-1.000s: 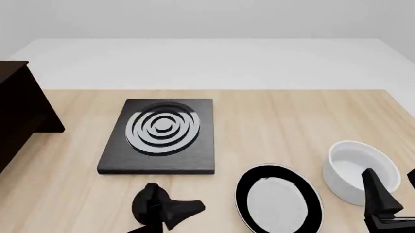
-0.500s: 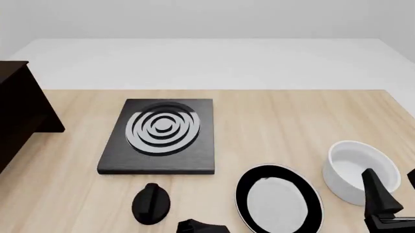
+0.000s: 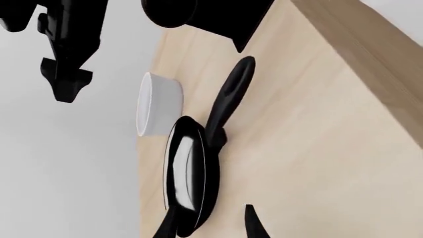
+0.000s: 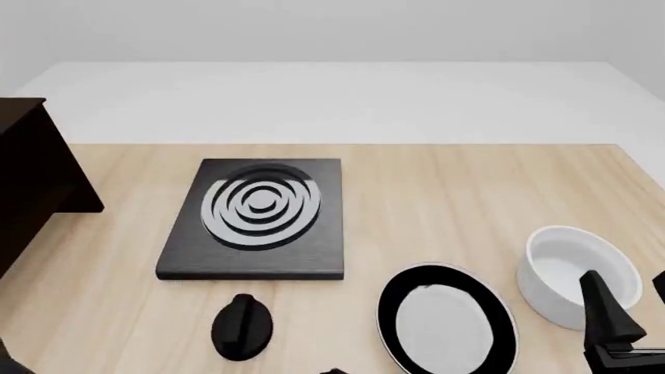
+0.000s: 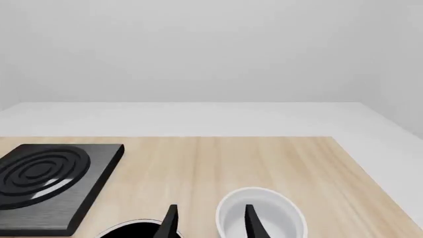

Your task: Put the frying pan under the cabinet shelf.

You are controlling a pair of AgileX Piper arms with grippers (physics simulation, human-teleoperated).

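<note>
Pale wooden tabletop (image 4: 437,195) carries the round glossy black frying pan (image 4: 447,323) near its right front edge, well right of the dark brown cabinet shelf (image 4: 31,179); rigid and probably slippery, best pinched at its thin handle (image 3: 228,99), both grippers spread and empty.

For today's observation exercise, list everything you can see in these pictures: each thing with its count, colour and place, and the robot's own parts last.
frying pan: one, black with pale grey inside, near edge of the table, right of centre; a separate black oval object lies to its left.
white bowl: one, white, right of the pan, apart from it.
square slab: one, black with grey rings, centre-left.
cabinet shelf: one, nearly black, far left.
table: one, light wood.
left hand: black, open, pointing along the pan.
right hand: black, open, above the near edge by the bowl.
</note>
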